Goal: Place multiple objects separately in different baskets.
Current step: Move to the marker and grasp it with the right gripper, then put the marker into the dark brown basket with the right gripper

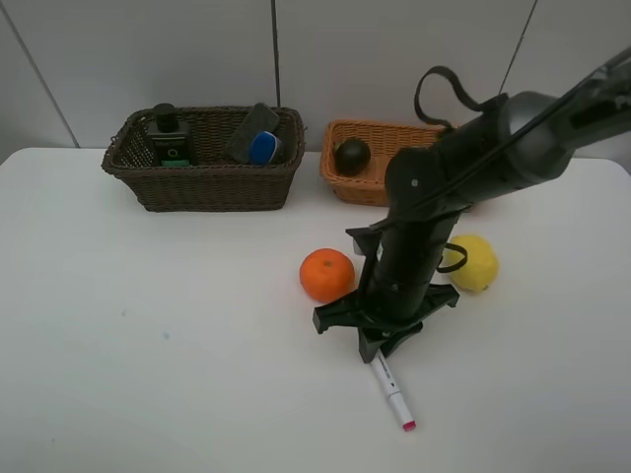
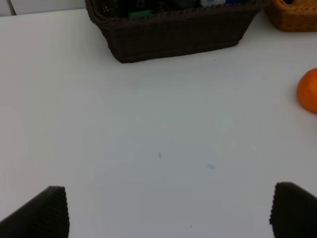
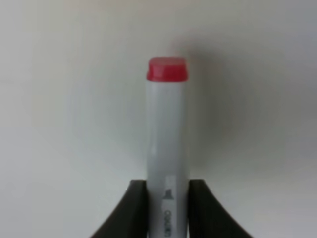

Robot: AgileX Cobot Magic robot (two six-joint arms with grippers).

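Note:
My right gripper (image 1: 376,355) is down at the table's front middle, shut on the white marker (image 1: 392,392), whose pink tip points toward the front edge. The right wrist view shows the marker (image 3: 167,148) clamped between the two black fingers (image 3: 130,210). An orange (image 1: 326,274) lies just left of that arm and a lemon (image 1: 471,262) just right of it. The dark brown basket (image 1: 212,187) at the back left holds a dark green bottle (image 1: 169,137), a black eraser (image 1: 251,130) and a blue-capped bottle (image 1: 263,148). The light orange basket (image 1: 360,185) holds a dark mangosteen (image 1: 351,156). My left gripper (image 2: 168,213) is open over bare table.
The right arm (image 1: 463,168) reaches across the orange basket's right half and hides that part. In the left wrist view the dark basket (image 2: 173,37) is ahead and the orange (image 2: 308,90) is at the side edge. A white wall stands behind the baskets.

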